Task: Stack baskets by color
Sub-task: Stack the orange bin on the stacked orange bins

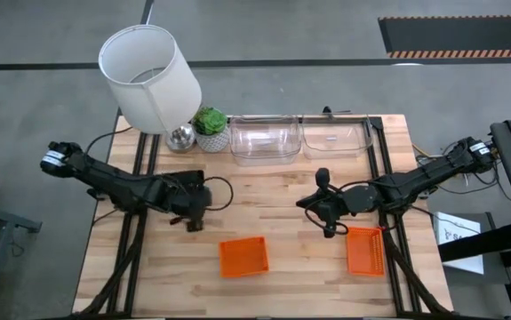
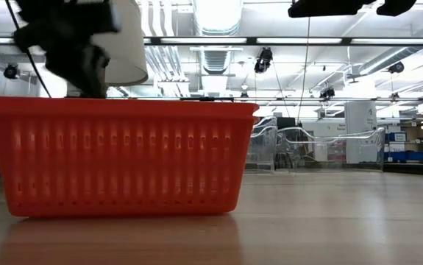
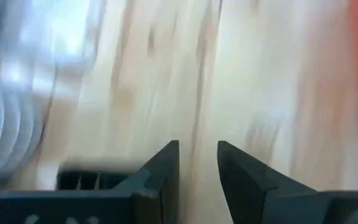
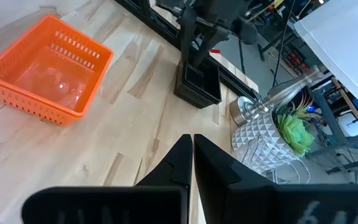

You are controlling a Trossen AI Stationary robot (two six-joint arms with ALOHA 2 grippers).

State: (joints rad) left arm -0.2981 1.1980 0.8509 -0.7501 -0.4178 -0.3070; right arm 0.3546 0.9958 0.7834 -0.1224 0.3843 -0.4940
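Observation:
A black basket point(image 4: 197, 84) stands on the wooden table, and my left gripper point(image 4: 194, 50) hangs just above it with its fingers open. In the left wrist view the black basket point(image 3: 88, 179) lies beside the left gripper point(image 3: 197, 155), not between the fingers. One orange basket point(image 1: 243, 256) rests on its base at the near middle. A second orange basket point(image 1: 366, 251) sits at the near right. Two clear baskets point(image 1: 264, 140) point(image 1: 335, 135) stand side by side at the far edge. My right gripper point(image 4: 192, 143) is shut, hanging empty above the table's right half point(image 1: 315, 206).
A white lampshade point(image 1: 148, 76), its silver base point(image 4: 247, 109) and a small potted plant point(image 1: 211, 124) stand at the far left. Bare wood point(image 1: 273, 200) lies between the two grippers. The near orange basket point(image 2: 119, 158) fills the low view's left.

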